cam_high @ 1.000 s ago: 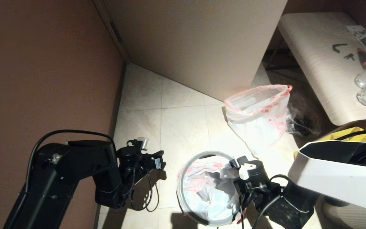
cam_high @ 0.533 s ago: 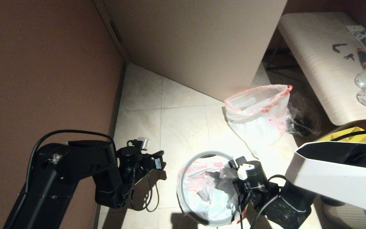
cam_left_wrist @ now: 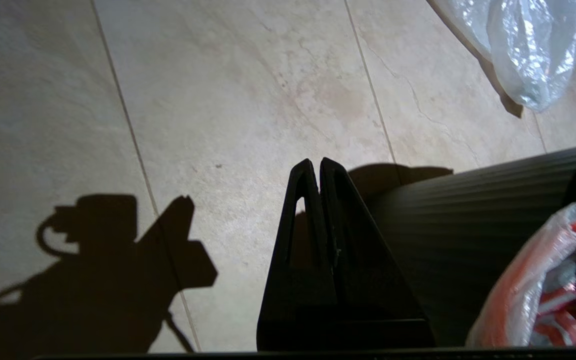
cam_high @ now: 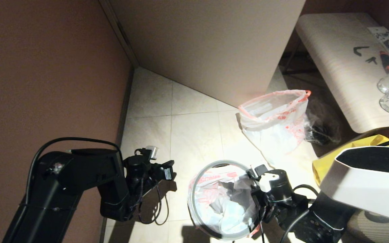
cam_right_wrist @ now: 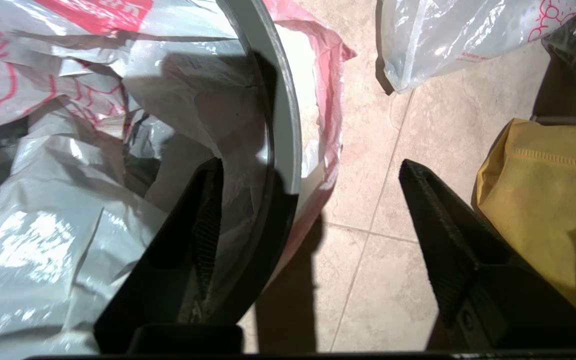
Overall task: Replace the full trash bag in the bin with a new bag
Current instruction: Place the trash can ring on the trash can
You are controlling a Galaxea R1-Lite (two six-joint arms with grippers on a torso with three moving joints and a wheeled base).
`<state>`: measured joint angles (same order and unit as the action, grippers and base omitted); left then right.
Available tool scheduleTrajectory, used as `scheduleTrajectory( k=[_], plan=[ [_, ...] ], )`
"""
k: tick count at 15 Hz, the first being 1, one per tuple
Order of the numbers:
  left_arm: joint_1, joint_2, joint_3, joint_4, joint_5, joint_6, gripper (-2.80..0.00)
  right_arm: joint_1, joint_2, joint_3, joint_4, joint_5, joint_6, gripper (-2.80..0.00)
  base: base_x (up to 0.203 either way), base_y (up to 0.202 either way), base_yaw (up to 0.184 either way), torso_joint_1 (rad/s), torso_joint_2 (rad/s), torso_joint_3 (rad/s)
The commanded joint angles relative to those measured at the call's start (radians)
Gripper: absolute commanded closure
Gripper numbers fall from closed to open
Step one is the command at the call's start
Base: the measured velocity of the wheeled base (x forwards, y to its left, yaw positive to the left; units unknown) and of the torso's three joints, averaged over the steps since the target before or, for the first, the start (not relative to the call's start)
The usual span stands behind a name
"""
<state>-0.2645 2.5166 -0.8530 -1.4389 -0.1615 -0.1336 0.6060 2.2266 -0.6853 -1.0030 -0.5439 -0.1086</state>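
Right gripper (cam_right_wrist: 308, 200): since the earlier head frames its arm has shifted toward the lower right of the frame, uncovering more of the yellow tote (cam_high: 329, 162), and its fingers now stand wide apart, holding nothing; one sits inside the grey hoop (cam_right_wrist: 283, 125), the other outside over the floor tiles (cam_high: 187, 135), straddling the rim. Bin (cam_high: 214, 233): lower centre of the head view, upright, mouth facing up, unmoved. New bag (cam_high: 221, 202): slack inside the bin, crumpled folds showing, red-orange hem spilling over the rim on the bin's right side. Full trash bag (cam_high: 275, 125): on the floor in the right middle of the head view, well apart from the bin, unmoved; long axis slanted, mouth toward the upper right, narrow end toward the lower left. Left gripper (cam_left_wrist: 316, 167): fingers pressed together, empty, parked beside the bin wall, unchanged.
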Motion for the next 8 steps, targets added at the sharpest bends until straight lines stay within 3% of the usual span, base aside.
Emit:
scheduleTrajectory(
  k=[1, 2, 5, 6, 8],
  plan=[
    [-0.006, -0.026, 0.024, 0.004, -0.021, -0.001, 0.00, 0.004, -0.093, 0.040, -0.006, 0.005, 0.000, -2.80, 0.000, 0.000, 0.000, 0.000, 0.00, 0.000],
    [-0.009, -0.051, 0.051, 0.021, -0.074, -0.001, 0.00, 0.002, -0.130, 0.060, -0.006, 0.040, 0.009, -2.80, 0.000, 0.000, 0.000, 0.000, 0.00, 0.000],
    [-0.009, -0.142, 0.136, 0.109, -0.280, -0.002, 0.00, -0.016, -0.147, 0.078, 0.001, 0.289, 0.143, -2.80, 0.000, 0.000, 0.000, 0.000, 0.00, 0.000],
    [-0.007, -0.157, 0.156, 0.132, -0.331, -0.001, 0.00, -0.024, -0.129, 0.078, 0.003, 0.355, 0.181, 0.00, 0.000, 0.000, 0.000, 0.000, 0.00, 0.000],
    [0.008, -0.186, 0.190, 0.143, -0.424, -0.001, 0.00, -0.053, -0.108, 0.070, 0.003, 0.450, 0.248, 0.00, 0.000, 0.000, 0.000, 0.000, 0.00, 0.000]
  ],
)
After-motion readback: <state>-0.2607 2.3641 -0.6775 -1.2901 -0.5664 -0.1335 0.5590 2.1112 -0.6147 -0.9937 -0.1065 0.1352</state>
